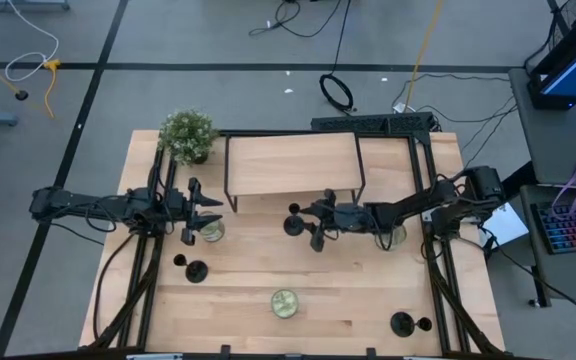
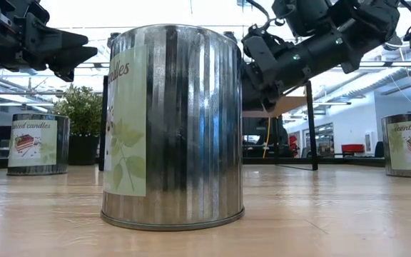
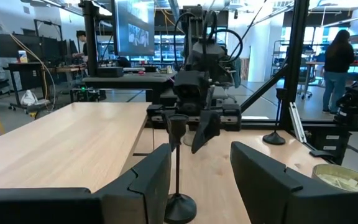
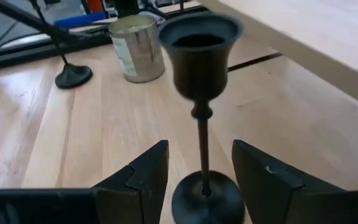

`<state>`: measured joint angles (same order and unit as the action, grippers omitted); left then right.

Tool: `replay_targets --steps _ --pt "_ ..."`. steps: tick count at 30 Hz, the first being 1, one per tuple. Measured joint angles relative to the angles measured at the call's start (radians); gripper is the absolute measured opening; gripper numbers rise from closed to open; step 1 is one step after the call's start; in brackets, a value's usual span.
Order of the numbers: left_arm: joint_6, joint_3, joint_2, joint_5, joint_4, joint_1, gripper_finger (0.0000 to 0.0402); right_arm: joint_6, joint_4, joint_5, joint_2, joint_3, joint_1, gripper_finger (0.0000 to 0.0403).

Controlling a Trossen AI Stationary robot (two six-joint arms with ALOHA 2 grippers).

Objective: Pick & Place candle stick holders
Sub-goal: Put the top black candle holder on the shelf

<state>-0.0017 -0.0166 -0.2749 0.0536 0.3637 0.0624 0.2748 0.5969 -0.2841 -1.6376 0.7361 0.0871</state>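
Note:
One black candle stick holder [image 4: 199,93] stands upright on its disc base [image 4: 205,200] in front of the wooden shelf; it also shows in the high view [image 1: 293,222] and the left wrist view [image 3: 178,163]. My right gripper [image 4: 197,180] is open, with a finger on either side of the thin stem and a gap on both sides. My left gripper [image 1: 212,211] is open and empty at the table's left, facing that holder. A second holder [image 1: 196,270] stands near the left gripper, and a third [image 1: 402,322] stands at the near right.
A wooden shelf on a black frame [image 1: 293,165] stands at the far middle. Three candle tins stand on the table: by the left gripper [image 1: 211,232], under the right arm [image 1: 393,237] and near the front edge [image 1: 284,303]. A potted plant [image 1: 188,135] is at the far left.

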Motion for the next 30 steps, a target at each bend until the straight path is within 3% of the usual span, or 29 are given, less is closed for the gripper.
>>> replay_targets --steps 3,7,12,16,22,30 --pt "0.000 0.000 0.000 0.000 0.000 0.000 0.0175 -0.018 0.063 0.002 -0.050 0.001 -0.002 0.0169" --pt "0.000 0.000 0.000 0.000 0.000 0.000 0.0175 -0.051 0.175 0.082 -0.122 0.015 -0.024 0.0169" --pt "0.007 0.000 0.000 0.000 -0.001 0.000 0.0175 -0.060 0.178 0.090 -0.169 0.032 -0.063 0.0164" --pt "0.034 0.000 0.000 -0.001 -0.011 0.000 0.0175 -0.060 0.176 0.165 -0.169 0.031 -0.084 0.0123" --pt "0.033 0.000 0.000 0.000 -0.038 0.000 0.0175 -0.085 0.178 0.184 -0.155 0.031 -0.087 0.0015" --pt "0.033 0.000 0.000 0.000 -0.049 0.000 0.0175 -0.095 0.161 0.237 -0.084 0.031 -0.066 0.0010"
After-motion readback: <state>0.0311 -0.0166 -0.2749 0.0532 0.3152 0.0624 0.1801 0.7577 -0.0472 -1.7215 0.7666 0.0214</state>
